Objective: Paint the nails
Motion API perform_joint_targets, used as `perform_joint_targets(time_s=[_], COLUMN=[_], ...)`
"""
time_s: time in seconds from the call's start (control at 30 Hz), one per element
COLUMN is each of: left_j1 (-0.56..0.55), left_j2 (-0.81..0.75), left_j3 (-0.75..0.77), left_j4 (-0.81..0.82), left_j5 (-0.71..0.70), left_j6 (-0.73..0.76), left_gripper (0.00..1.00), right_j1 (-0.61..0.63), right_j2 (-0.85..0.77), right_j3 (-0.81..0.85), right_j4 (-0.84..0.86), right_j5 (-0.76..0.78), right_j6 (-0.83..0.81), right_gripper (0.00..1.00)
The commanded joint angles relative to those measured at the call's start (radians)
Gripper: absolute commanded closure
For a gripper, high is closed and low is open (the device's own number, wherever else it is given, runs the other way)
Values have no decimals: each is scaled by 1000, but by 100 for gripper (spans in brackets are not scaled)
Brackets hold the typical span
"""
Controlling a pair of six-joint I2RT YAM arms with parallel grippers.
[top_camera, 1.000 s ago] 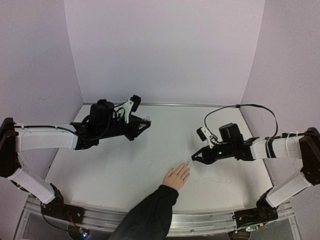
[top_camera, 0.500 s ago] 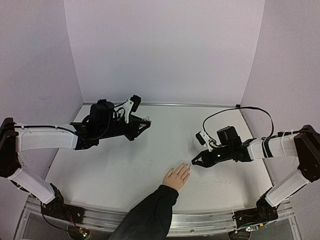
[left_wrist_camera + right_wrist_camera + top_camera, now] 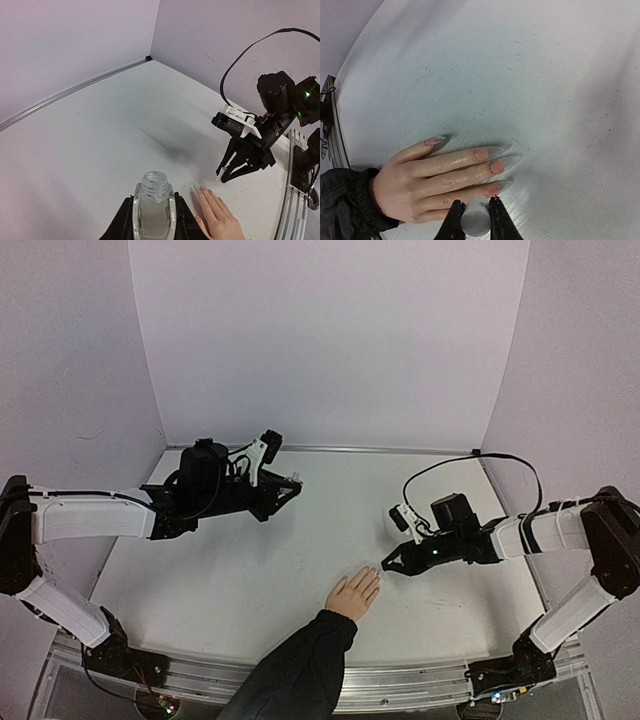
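Between the tips of the right gripper (image 3: 474,204) sits a small white cap (image 3: 475,220). The jaws are drawn in close and clamp it on both sides, and any brush below it is hidden by the cap itself. The cap hangs just beside the lowest nail in the wrist view, over the side of the hand (image 3: 427,182) farthest from the thumb.

The nails (image 3: 496,166) are long, with peach beds and clear pointed tips. They lie flat on the surface (image 3: 545,75), fingers together and pointing toward the right arm. All of them look glossy, so I cannot tell which carry a coat already. Going by where the cap is, the work looks to be at the outer fingers — whether that is the start or the end of the row the views do not settle.

Beyond the fingertips the surface is bare, which gives the right arm room to draw back along the fingers. The dark sleeve (image 3: 345,200) and the near rail (image 3: 420,672) lie close behind the wrist, so there is less room on that side.

Well apart at the back left, the left gripper (image 3: 288,485) is closed on the uncapped bottle (image 3: 153,215) and holds it upright above the surface. A trip back to dip would cross the open middle, with the side walls far off.
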Motion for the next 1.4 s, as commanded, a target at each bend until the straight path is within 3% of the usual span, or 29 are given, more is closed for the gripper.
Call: perform_joint_targets(time_s=[0.0,1.37], left_j1=[-5,-4], left_j2=[-2,23], left_j3=[33,39], left_j4=[71,75], left_j5=[5,22], left_j6=[20,15], left_gripper=[100,100], right_j1=[5,6], right_j2=[16,65], right_j3=[35,52], right_j4=[19,28], right_j5=[0,-20], right_j6=[-3,0], right_gripper=[100,100])
